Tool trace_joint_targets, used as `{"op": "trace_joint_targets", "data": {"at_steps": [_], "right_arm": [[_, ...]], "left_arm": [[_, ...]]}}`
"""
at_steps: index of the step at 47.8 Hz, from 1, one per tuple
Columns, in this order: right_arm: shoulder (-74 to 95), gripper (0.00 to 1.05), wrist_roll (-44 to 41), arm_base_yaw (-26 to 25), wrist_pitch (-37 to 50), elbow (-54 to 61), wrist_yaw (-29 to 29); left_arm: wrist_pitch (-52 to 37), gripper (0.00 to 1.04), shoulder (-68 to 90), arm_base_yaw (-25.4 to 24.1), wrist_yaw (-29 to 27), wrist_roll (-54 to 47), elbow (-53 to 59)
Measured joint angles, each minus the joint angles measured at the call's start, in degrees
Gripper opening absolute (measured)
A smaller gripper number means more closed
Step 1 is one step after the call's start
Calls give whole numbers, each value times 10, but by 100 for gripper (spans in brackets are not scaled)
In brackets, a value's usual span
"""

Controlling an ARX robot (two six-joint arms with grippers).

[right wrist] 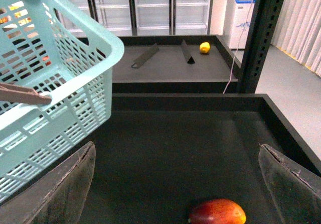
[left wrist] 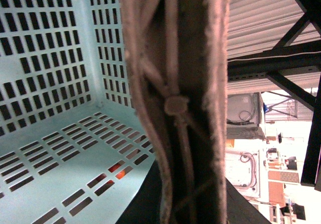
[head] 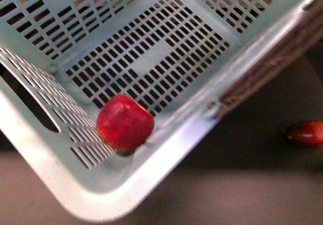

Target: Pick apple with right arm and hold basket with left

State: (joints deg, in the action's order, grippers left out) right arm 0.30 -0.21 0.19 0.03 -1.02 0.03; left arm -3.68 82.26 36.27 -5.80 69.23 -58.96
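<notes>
**Apple in the basket's corner, right gripper apart from it**

The apple (head: pixel 124 122) rests in the near corner of the tilted basket (head: pixel 151 184), touching its walls. The left gripper (head: pixel 270 61) is clamped on the basket's right wall. The right gripper (right wrist: pixel 175 153), its fingers spread wide, hangs over a dark tray (right wrist: pixel 165 128) near a maroon fruit (right wrist: pixel 217 211) and well apart from the apple.

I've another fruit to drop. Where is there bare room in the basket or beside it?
The basket floor is bare from its far walls down to the apple, which crowds the near corner. The dark tray is bare between the basket and the maroon fruit.
</notes>
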Motion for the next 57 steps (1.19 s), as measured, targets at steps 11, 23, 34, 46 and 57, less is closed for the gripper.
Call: {"op": "trace_joint_targets", "data": {"at_steps": [11,23,34,46,57], "right_arm": [[0,96,0,0,0,0,1],[0,96,0,0,0,0,0],[0,96,0,0,0,0,1],[0,96,0,0,0,0,1],[0,96,0,0,0,0,1]], "left_arm": [[6,7,24,-86,0,52,9],[-12,7,59,-193,-40,113,32],[-27,7,84,-229,-14,122,63],[-63,7,93,-261,-42,166,117],[-66,7,134,-270,-51,188,132]]}}
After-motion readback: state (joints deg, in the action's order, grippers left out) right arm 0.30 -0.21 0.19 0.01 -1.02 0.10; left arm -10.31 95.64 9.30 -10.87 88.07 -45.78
